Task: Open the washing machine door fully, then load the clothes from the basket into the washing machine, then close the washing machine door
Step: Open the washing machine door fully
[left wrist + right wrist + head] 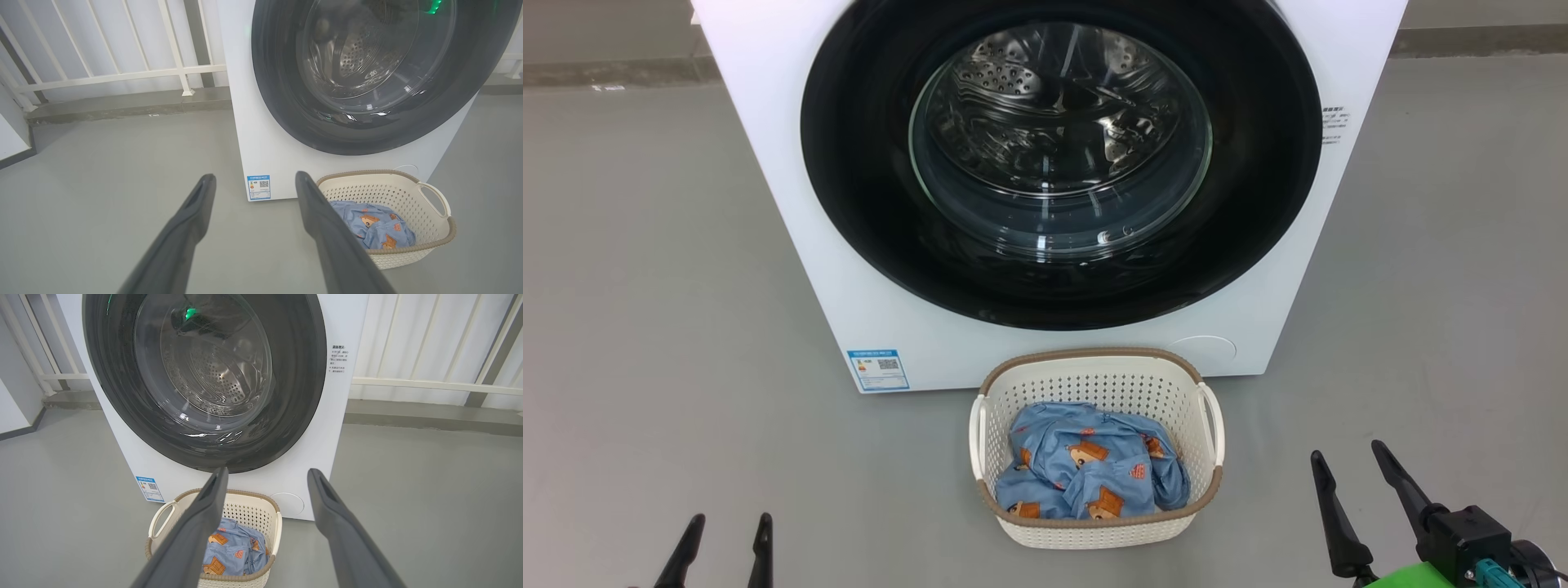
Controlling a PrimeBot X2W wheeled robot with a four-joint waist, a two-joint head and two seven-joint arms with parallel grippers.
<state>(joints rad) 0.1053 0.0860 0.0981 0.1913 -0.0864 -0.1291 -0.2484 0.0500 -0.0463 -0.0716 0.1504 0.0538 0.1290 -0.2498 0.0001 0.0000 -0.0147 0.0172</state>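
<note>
Much bare floor (pixel 645 327) separates left tool (pixel 730 524), basket (pixel 1094 356) and right tool (pixel 1347 456).

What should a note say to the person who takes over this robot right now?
The left gripper is open and empty; the right gripper is open and empty.
The door of the washing machine is shut. The basket stands on the floor in front of it, with the clothes inside.
Done: nothing yet.
Left: open the door fully, load the clothes, close the door.
</note>
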